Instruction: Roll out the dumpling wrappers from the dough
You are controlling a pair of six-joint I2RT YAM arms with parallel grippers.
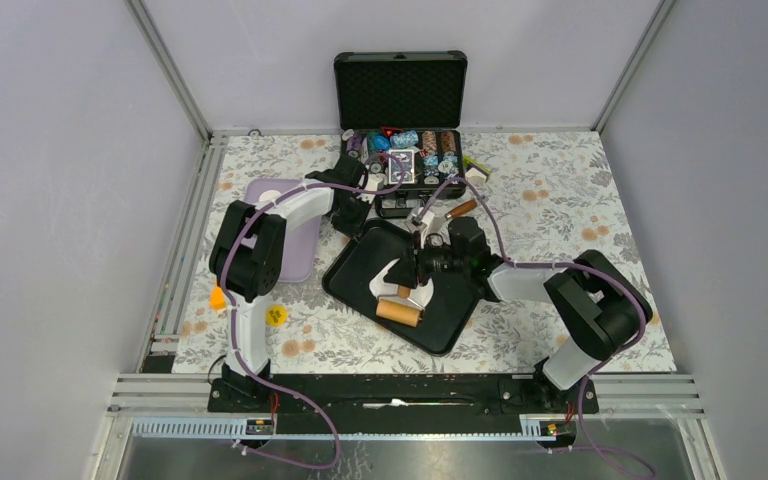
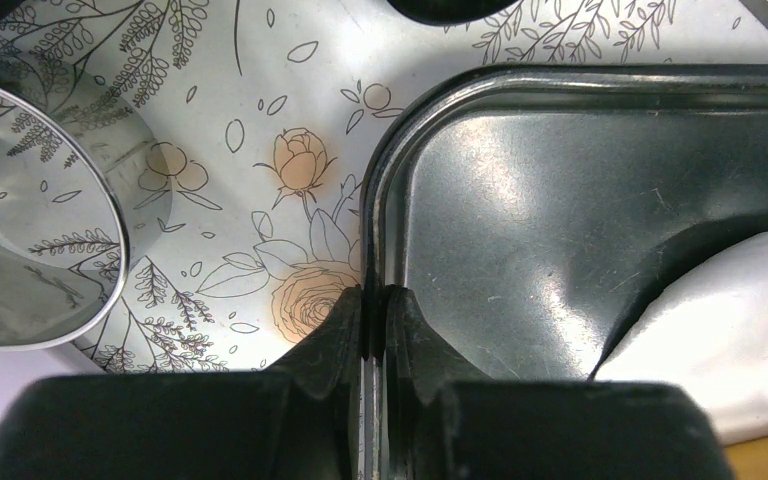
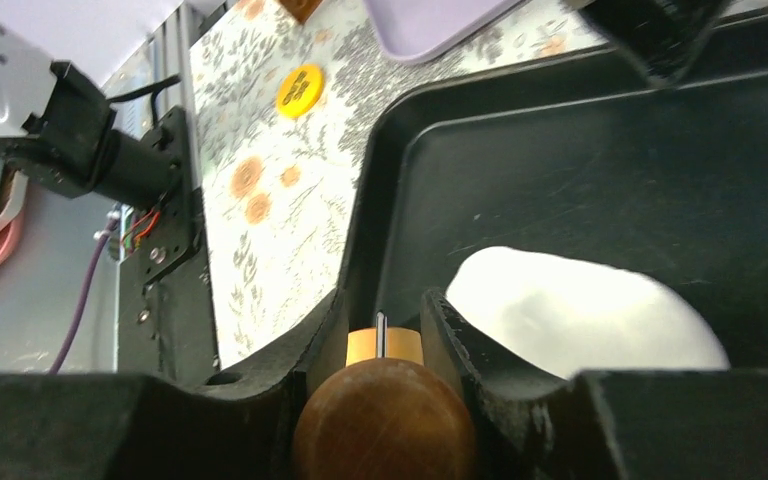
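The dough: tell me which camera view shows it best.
Right wrist: the dough lies nearly whole on the black tray. Left wrist catches only one edge; from the top view the right gripper and rolling pin hide most of it.

The tray (image 2: 520, 190) rim is pinched between the jaws of the left gripper (image 2: 374, 300); a ring (image 2: 0, 290) is seen left of them, dough (image 2: 730, 320) to their right.

Left pincer (image 2: 374, 300) pinched tight shut; right pincer (image 3: 385, 312) clamped, jaws partly apart.
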